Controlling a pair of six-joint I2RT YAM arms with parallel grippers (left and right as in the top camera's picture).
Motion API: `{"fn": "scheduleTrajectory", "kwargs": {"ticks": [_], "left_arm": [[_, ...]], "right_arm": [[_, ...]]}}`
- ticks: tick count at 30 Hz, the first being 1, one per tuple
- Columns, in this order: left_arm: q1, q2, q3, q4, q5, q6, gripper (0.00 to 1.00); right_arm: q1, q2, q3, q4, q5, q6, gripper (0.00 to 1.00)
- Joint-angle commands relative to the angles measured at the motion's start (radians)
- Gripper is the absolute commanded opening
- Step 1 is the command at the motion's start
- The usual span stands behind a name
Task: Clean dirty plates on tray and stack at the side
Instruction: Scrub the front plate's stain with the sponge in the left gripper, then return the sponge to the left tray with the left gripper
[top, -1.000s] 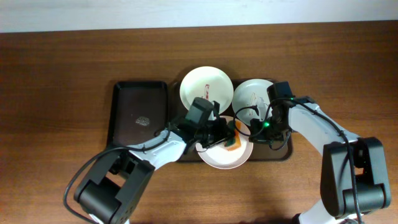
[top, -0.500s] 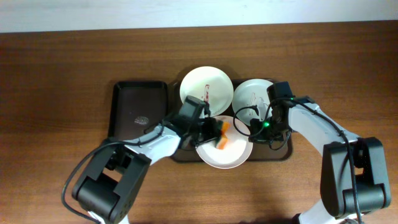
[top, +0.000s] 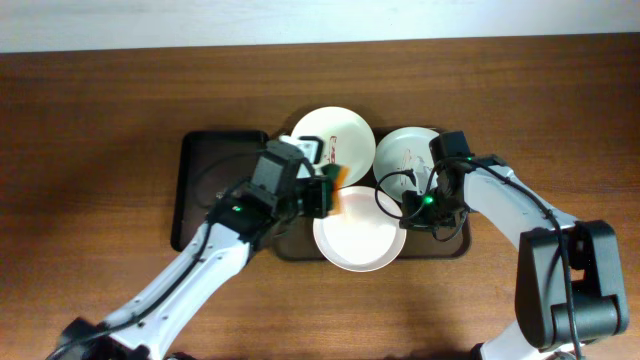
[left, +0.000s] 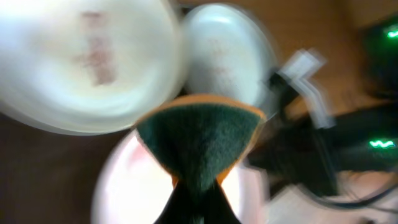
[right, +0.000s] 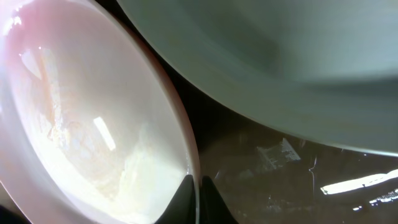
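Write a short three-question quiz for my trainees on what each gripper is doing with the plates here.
1. Fill in the colour: the rear white plate has a ___ streak near its centre.
2. True or false: the left gripper holds a sponge.
3. The right gripper pinches the rim of which plate?
A. the front white plate
B. the mint plate
C. the rear white plate

Key: 1 red-brown; 2 true; 3 A.
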Motion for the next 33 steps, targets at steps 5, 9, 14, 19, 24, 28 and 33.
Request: {"fn": "scheduleTrajectory", "kwargs": {"ticks": [5, 9, 14, 19, 24, 28, 33], "left_arm": [[0.189, -0.017, 0.0, -0.206, -0.502, 0.081, 0.0], [0.252, 0.045, 0.0, -0.21, -0.518, 0.179, 0.0], [0.276, 0.141, 0.0, -0.206, -0.509, 0.21, 0.0], [0.276, 0.221, 0.0, -0.205, -0.5, 0.25, 0.0], [0.276, 0.267, 0.0, -0.194, -0.503, 0.299, 0.43], [0.28, 0.274, 0.0, -0.156, -0.504, 0.299, 0.58], [0.283, 0.28, 0.0, -0.108, -0.5, 0.299, 0.6]], "right_arm": [[0.007, 0.006, -0.008, 0.0, -0.002, 0.004, 0.04], [0.007, 0.006, -0.008, 0.0, -0.003, 0.004, 0.04], [0.007, 0.006, -0.008, -0.004, -0.003, 0.003, 0.04], [0.007, 0.006, -0.008, -0.005, -0.003, 0.004, 0.04], [0.007, 0.006, -0.008, -0.005, -0.003, 0.004, 0.04], [0.007, 0.006, -0.008, -0.008, -0.003, 0.004, 0.04], [0.007, 0.006, -0.008, -0.008, -0.003, 0.004, 0.04]]}}
